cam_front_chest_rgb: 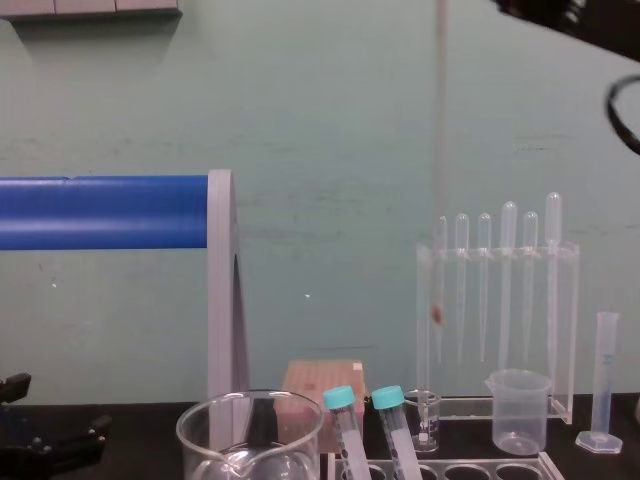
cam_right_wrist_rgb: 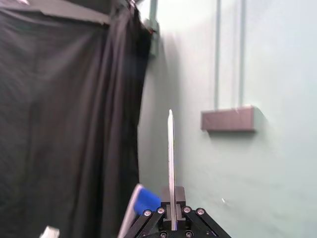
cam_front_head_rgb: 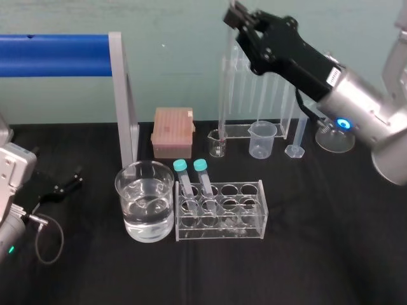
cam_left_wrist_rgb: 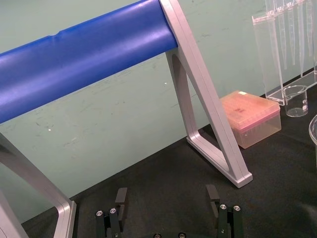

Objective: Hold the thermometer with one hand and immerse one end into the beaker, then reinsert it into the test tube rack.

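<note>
Beaker holds clear liquid; rack holds two capped tubes.

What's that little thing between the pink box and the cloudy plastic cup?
A small glass beaker, in the head view, stands between the pink box and the plastic cup.

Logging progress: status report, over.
Right tool shut on thermometer, raised high. Left tool open, parked left. Capped tubes occupy left holes of test tube rack.

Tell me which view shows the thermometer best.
Chest view: the thermometer hangs in plain sight, most of its length and its reddish tip visible. Head view shows it faintly below the right gripper; right wrist view shows one end clamped between the fingers.
</note>
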Tool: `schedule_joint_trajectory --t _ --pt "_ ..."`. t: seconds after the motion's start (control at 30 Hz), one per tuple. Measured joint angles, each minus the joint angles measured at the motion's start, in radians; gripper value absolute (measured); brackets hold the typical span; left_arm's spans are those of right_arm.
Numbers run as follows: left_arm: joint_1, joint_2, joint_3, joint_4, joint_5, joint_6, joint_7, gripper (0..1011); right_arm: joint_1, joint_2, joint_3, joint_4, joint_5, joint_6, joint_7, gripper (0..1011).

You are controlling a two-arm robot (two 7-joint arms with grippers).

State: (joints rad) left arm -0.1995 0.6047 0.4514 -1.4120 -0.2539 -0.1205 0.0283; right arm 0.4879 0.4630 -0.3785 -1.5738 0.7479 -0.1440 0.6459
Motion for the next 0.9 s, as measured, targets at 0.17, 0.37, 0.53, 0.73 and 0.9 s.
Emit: schedule_joint_trajectory --t 0.17,0.37,0.53,0.73,0.9 --pt "0.0 0.0 0.0 0.0 0.0 0.0 0.0 1008 -0.092 0.056 0.018 -0.057 -0.006 0.028 -0.044 52" --pt "0.0 0.0 0.0 0.0 0.0 0.0 0.0 1008 -0.148 0.068 0.019 -0.064 -0.006 0.039 -0.059 52" --pt "0.0 0.0 0.0 0.0 0.0 0.0 0.0 1008 -0.162 0.065 0.019 -0.05 -0.001 0.047 -0.062 52" --pt "0.0 0.0 0.0 0.0 0.0 0.0 0.0 1008 -0.168 0.059 0.015 -0.036 0.009 0.058 -0.06 52" --pt "0.0 0.0 0.0 0.0 0.0 0.0 0.0 1008 -0.165 0.047 0.005 -0.02 0.014 0.049 -0.041 52"
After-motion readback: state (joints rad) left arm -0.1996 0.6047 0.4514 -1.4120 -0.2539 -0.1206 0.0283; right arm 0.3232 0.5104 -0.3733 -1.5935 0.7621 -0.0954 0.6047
